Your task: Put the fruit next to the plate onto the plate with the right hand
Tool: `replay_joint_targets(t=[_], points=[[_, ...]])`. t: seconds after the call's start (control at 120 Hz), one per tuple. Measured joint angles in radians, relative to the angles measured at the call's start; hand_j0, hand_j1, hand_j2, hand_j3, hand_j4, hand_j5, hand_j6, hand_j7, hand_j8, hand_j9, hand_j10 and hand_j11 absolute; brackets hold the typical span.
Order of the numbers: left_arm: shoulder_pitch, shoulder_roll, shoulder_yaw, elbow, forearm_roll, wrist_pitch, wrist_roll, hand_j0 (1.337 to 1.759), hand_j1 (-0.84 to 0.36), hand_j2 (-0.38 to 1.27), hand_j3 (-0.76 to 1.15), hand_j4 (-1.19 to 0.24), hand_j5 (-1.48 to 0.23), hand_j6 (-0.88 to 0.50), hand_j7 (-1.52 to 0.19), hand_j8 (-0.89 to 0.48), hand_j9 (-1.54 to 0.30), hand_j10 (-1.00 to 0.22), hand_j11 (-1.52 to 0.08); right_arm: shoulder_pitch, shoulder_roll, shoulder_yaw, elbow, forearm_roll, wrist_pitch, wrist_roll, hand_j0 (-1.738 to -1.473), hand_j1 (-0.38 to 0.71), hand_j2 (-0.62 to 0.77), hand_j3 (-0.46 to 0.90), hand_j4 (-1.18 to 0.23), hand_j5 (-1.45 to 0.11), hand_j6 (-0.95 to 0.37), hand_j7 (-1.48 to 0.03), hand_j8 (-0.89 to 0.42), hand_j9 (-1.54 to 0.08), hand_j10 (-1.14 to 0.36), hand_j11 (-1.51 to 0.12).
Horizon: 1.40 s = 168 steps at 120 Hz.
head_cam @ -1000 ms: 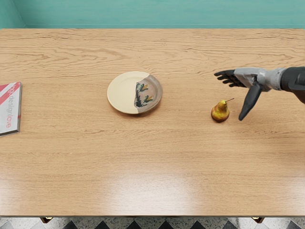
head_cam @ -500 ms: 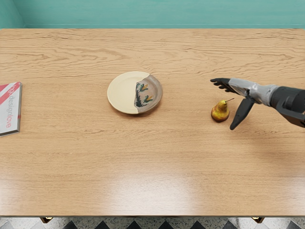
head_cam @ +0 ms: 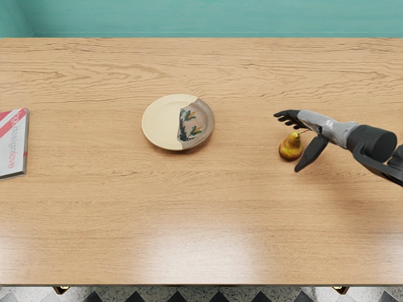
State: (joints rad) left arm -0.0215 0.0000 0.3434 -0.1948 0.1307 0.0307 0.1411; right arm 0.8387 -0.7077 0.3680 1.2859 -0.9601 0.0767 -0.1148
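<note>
Broad light-wood table (head_cam: 189, 214) with wavy grain filling most of the view, soft pale sheen of light on its near middle, teal wall (head_cam: 208, 17) behind the far edge, black-and-white checkered floor (head_cam: 189, 296) showing below the near edge

Yellow pear (head_cam: 290, 146) stands seemingly upright, well right of the patterned plate (head_cam: 160, 121).

A book (head_cam: 12, 143) is cut off by the left edge; the arm (head_cam: 371, 143) of the right hand (head_cam: 313, 129) runs off the right edge.
</note>
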Motion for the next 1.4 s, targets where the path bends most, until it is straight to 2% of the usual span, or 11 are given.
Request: replay_joint_targets(t=[0.133,0.3,0.533,0.625,0.775,0.867,1.033,1.15,1.225,1.4], points=[[0.0,0.0,0.0,0.0,0.0,0.0,0.0,1.658,0.35,0.0,0.0,0.0,0.0,0.0,0.0,0.0,0.0,0.0,0.0,-0.003,0.028,-0.002,-0.018,-0.007,-0.017,-0.005,-1.658,-0.14,-0.03,0.0,-0.18,-0.23,-0.18,-0.23,-0.18,-0.23,-0.18,-0.23],[0.0,0.0,-0.001,0.0,0.001,0.0,0.0,1.658,0.35,0.0,0.0,0.0,0.0,0.0,0.0,0.0,0.0,0.0,0.0,-0.015,0.02,0.004,-0.028,-0.008,-0.022,-0.005,-1.658,-0.05,-0.04,0.0,-0.27,-0.34,-0.28,-0.33,-0.27,-0.34,-0.27,-0.34],[0.0,0.0,-0.001,0.0,0.001,0.0,0.0,1.658,0.35,0.0,0.0,0.0,0.0,0.0,0.0,0.0,0.0,0.0,0.0,-0.019,0.015,0.001,-0.031,0.002,-0.023,-0.006,-1.658,0.15,-0.08,0.0,-0.44,-0.56,-0.45,-0.56,-0.44,-0.56,-0.44,-0.56],[0.0,0.0,-0.001,0.0,0.001,0.0,0.0,1.658,0.35,0.0,0.0,0.0,0.0,0.0,0.0,0.0,0.0,0.0,0.0,-0.019,0.015,0.001,-0.032,0.006,-0.021,-0.007,-1.657,0.22,0.03,0.0,-0.52,-0.69,-0.53,-0.67,-0.4,-0.68,-0.51,-0.68],[0.0,0.0,0.0,0.0,0.0,0.0,0.0,1.658,0.35,0.0,0.0,0.0,0.0,0.0,0.0,0.0,0.0,0.0,0.0,-0.019,0.015,0.005,-0.033,0.013,-0.017,-0.007,-1.657,0.29,0.21,0.0,-0.62,-0.9,-0.49,-0.84,-0.31,-0.88,-0.44,-0.86],[0.0,0.0,0.0,0.0,0.0,0.0,0.0,1.658,0.35,0.0,0.0,0.0,0.0,0.0,0.0,0.0,0.0,0.0,0.0,-0.017,0.013,0.008,-0.032,0.029,-0.014,-0.007,-1.657,0.31,0.38,0.0,-0.68,-0.97,-0.53,-0.91,-0.34,-0.95,-0.45,-0.94],[0.0,0.0,0.0,0.0,0.0,0.0,0.0,1.658,0.35,0.0,0.0,0.0,0.0,0.0,0.0,0.0,0.0,0.0,0.0,-0.009,0.011,0.011,-0.032,0.06,-0.008,-0.007,-1.658,0.36,0.55,0.0,-0.74,-1.06,-0.55,-1.0,-0.37,-1.04,-0.5,-1.03],[0.0,0.0,0.0,0.0,0.0,0.0,0.0,1.658,0.35,0.0,0.0,0.0,0.0,0.0,0.0,0.0,0.0,0.0,0.0,-0.006,0.011,0.02,-0.033,0.068,-0.005,-0.007,-1.658,0.38,0.58,0.0,-0.76,-1.12,-0.54,-1.04,-0.36,-1.09,-0.51,-1.09],[0.0,0.0,0.0,0.0,0.0,0.0,0.0,1.658,0.35,0.0,0.0,0.0,0.0,0.0,0.0,0.0,0.0,0.0,0.0,-0.005,0.003,0.029,-0.031,0.081,-0.002,-0.007,-1.658,0.38,0.55,0.0,-0.78,-1.16,-0.52,-1.07,-0.34,-1.13,-0.5,-1.12],[0.0,0.0,0.0,0.0,0.0,0.0,0.0,1.658,0.35,0.0,0.0,0.0,0.0,0.0,0.0,0.0,0.0,0.0,0.0,-0.005,-0.019,0.069,-0.023,0.125,0.014,0.006,-1.657,0.38,0.56,0.0,-0.81,-1.19,-0.52,-1.1,-0.33,-1.15,-0.5,-1.13]])
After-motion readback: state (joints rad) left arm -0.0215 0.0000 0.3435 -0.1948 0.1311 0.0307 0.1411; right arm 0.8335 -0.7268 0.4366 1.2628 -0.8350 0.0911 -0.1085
